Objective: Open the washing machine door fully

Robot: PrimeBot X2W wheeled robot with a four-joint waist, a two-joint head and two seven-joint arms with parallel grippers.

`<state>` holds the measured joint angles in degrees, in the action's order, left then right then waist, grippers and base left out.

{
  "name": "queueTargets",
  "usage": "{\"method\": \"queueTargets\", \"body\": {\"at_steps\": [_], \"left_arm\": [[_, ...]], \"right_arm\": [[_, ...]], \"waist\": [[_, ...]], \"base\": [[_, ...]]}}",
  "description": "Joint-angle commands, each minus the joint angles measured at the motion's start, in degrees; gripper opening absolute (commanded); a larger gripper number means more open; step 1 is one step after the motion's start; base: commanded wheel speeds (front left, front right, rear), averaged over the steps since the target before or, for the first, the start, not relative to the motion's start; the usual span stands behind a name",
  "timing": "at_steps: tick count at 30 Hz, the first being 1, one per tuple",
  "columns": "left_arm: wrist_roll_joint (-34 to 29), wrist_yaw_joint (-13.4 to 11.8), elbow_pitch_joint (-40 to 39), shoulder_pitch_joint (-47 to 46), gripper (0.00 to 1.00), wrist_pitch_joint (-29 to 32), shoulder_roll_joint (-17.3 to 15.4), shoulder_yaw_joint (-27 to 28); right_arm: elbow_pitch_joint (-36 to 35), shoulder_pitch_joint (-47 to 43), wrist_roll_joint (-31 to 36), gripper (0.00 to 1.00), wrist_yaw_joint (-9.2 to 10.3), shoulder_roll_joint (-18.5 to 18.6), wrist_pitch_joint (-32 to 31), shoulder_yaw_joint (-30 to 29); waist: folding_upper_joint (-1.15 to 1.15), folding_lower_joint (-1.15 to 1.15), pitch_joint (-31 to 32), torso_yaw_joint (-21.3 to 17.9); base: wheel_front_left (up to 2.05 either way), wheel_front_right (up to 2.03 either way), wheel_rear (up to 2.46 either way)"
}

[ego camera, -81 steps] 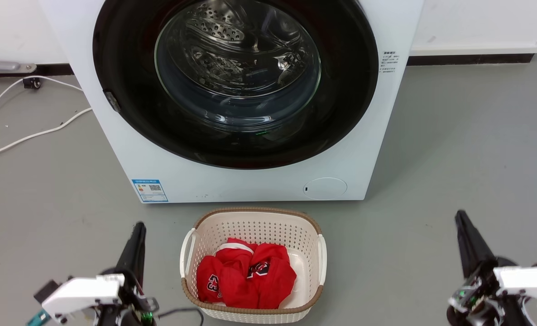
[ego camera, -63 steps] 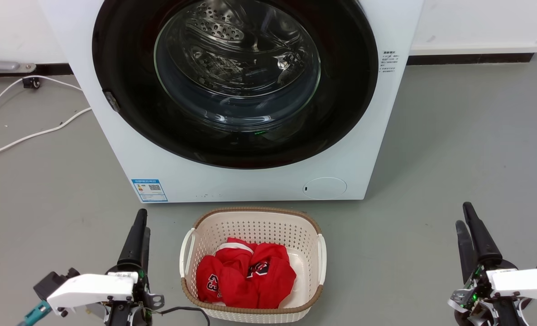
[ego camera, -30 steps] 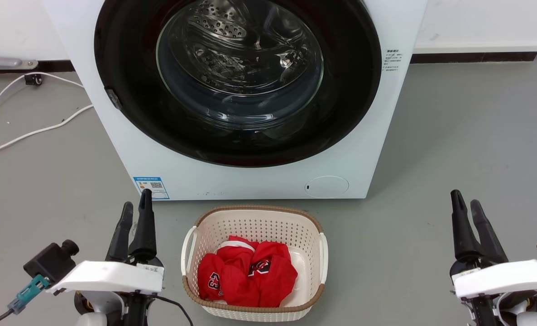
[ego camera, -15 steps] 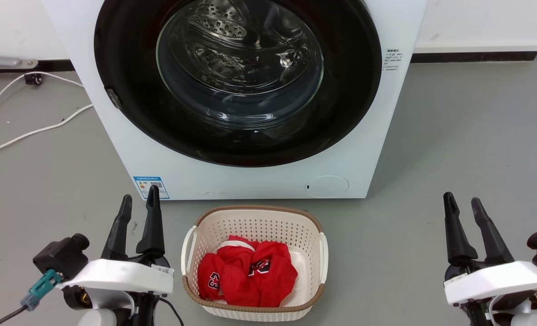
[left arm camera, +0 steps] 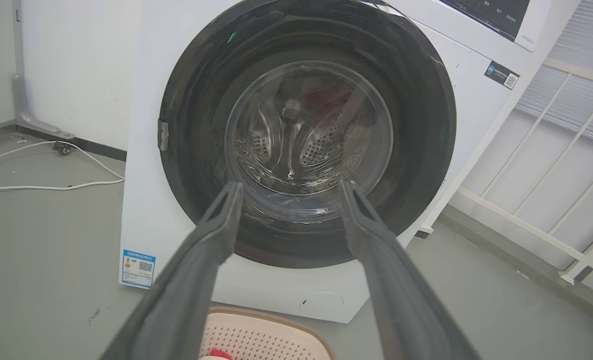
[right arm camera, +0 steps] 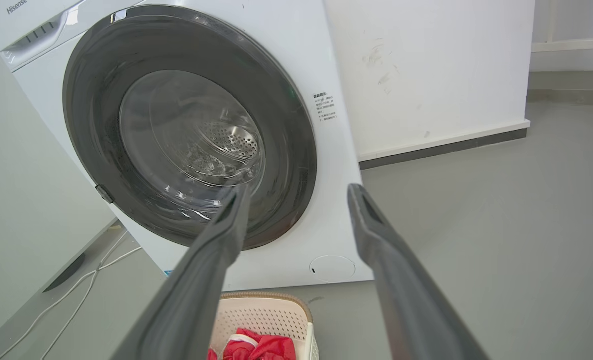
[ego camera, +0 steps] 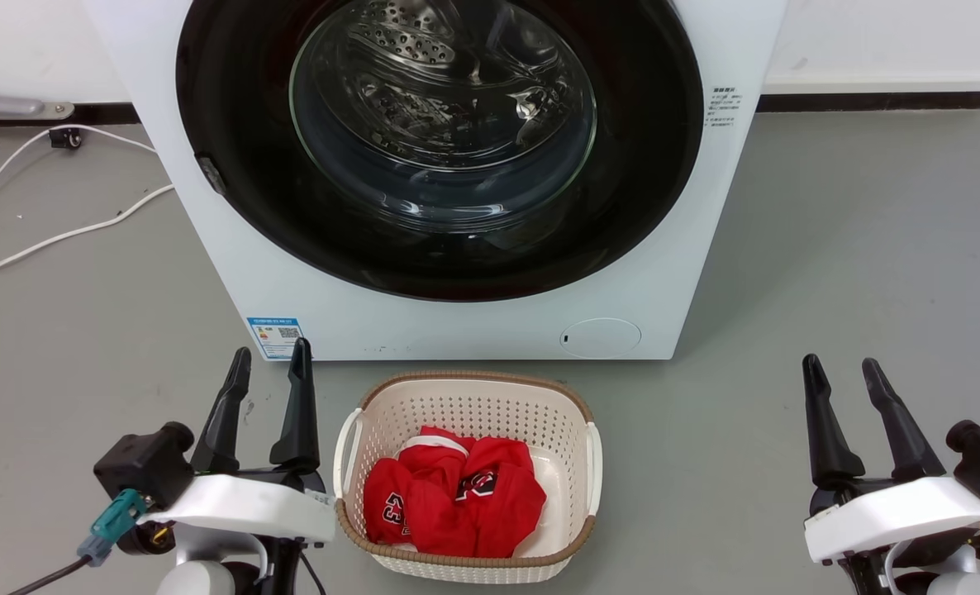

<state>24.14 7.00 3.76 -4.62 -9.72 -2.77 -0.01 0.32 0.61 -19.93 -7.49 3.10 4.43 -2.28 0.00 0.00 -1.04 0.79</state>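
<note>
Dark fingers first: your left gripper (ego camera: 271, 349) sits just left of the laundry basket (ego camera: 473, 378), its two fingers spread in a narrow V with nothing between them. Your right gripper (ego camera: 839, 362) is well off to the basket's right, parted the same way and also empty. Both point up toward the machine.

Red clothes (ego camera: 457, 496) lie bunched in the basket. Just beyond the basket's far rim stands the washing machine (ego camera: 457, 330), its white base near the rim but not touching it.

Higher up, the washing machine door (ego camera: 639, 165) is shut flush in the front panel. It's round, as wide as it is tall, with its glossy black face and clear glass bowl (ego camera: 444, 107) aimed straight out over the basket at you. A small grey fitting (ego camera: 211, 175) sits on the door's left edge.

Bare grey floor (ego camera: 829, 248) lies open on both sides of the basket, wider on its right. A white cable (ego camera: 44, 247) trails on the floor far to its left.
</note>
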Motion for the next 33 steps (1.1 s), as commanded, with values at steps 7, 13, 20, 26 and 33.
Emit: {"method": "queueTargets", "body": {"at_steps": [7,13,20,26,33], "left_arm": [[-5.52,-0.4,-0.1,-0.1,1.0,-1.31,-0.16,-0.62],[-8.87,-0.81,0.48,-0.21,1.0,-2.1,-0.16,-0.97],[-12.33,-1.06,1.02,0.19,1.0,-2.86,-0.17,-1.37],[-14.91,-1.54,1.52,0.28,1.0,-3.59,-0.16,-1.54],[-17.53,-2.04,1.47,0.1,1.0,-4.25,-0.16,-1.79]], "right_arm": [[-0.66,-0.45,4.59,1.0,0.0,-0.13,-0.57,-0.21],[-0.7,-0.27,7.52,1.0,0.0,-0.16,-0.72,-0.26],[-0.82,-0.49,10.59,1.0,0.0,-0.2,-0.62,-0.13],[-1.11,-0.76,12.9,1.0,0.01,-0.22,-0.5,0.02],[-1.35,-0.94,15.18,1.0,0.01,-0.26,-0.41,0.1]], "waist": [[0.0,0.0,-0.16,0.11],[0.0,0.0,-0.39,0.18],[0.0,0.0,-0.38,0.23],[0.0,0.0,-0.46,0.35],[0.0,0.0,-0.58,0.49]], "base": [[0.0,0.0,0.0],[0.0,0.0,0.0],[0.0,0.0,0.0],[0.0,0.0,0.0],[0.0,0.0,0.0]]}}
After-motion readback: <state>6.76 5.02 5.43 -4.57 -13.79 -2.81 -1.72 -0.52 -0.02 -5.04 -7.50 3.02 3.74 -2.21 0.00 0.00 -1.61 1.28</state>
